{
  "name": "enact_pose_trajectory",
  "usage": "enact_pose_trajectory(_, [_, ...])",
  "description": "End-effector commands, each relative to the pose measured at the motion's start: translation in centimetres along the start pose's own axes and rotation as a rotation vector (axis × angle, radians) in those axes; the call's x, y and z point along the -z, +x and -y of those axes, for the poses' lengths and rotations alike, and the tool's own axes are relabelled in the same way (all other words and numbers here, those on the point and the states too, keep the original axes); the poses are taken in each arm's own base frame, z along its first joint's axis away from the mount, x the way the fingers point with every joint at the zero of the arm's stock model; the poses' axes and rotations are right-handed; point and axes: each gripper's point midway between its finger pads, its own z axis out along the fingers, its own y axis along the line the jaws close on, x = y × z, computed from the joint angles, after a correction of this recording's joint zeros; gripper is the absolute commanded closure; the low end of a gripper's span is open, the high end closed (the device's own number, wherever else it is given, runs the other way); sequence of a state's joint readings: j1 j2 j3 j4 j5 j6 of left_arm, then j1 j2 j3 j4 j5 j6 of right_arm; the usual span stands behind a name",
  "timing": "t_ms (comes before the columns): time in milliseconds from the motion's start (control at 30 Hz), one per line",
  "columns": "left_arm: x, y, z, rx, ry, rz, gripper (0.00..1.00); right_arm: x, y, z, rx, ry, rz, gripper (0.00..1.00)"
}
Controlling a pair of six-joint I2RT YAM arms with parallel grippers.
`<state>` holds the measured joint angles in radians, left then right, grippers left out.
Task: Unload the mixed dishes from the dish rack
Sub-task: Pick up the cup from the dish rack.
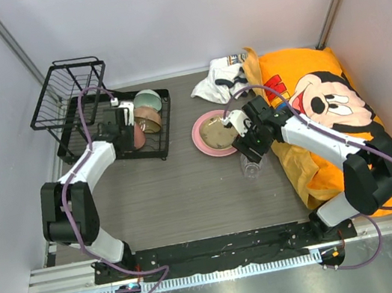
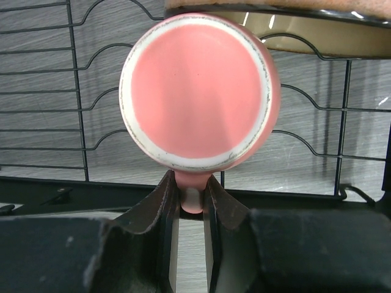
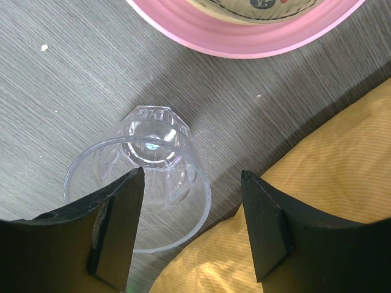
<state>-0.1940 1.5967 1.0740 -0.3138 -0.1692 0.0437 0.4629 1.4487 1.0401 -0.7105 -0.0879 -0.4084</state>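
Observation:
The black wire dish rack [image 1: 65,93] stands at the back left. Its lower tray [image 2: 49,91] holds a mint-green bowl [image 1: 147,99], a brown bowl [image 1: 148,118] and a pink mug [image 1: 137,135]. My left gripper [image 2: 191,186] is shut on the handle of the mug [image 2: 198,91], whose base faces the camera. A pink plate [image 1: 203,144] lies on the table with a tan shallow dish [image 1: 218,135] on it. The clear glass cup [image 3: 140,183] stands upright on the table beside the plate [image 3: 244,36]. My right gripper [image 3: 192,183] hovers open just above the cup, its left finger over the rim.
An orange Mickey Mouse cushion [image 1: 326,108] fills the right side, its edge [image 3: 317,183] close to the cup. A crumpled white cloth [image 1: 218,78] lies at the back. Walls close in on the left, back and right.

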Motion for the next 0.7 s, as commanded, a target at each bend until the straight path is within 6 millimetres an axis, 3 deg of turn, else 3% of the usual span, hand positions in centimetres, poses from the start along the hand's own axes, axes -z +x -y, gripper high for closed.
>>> enact_pose_trajectory(0, [1.4,-4.1,-0.1,-0.024,0.036,0.089,1.0,-0.2,-0.8,0.1,0.011,0.004,0.03,0.32])
enact_pose_trajectory(300, [3.1,-5.6,0.1,-0.045,0.075,0.119,1.0,-0.2,-0.8,0.1,0.011,0.003,0.027,0.32])
enact_pose_trajectory(667, [5.5,-5.7,-0.4,-0.042,0.083,0.16,1.0,-0.4,-0.7,0.0,0.01,-0.003,0.027,0.32])
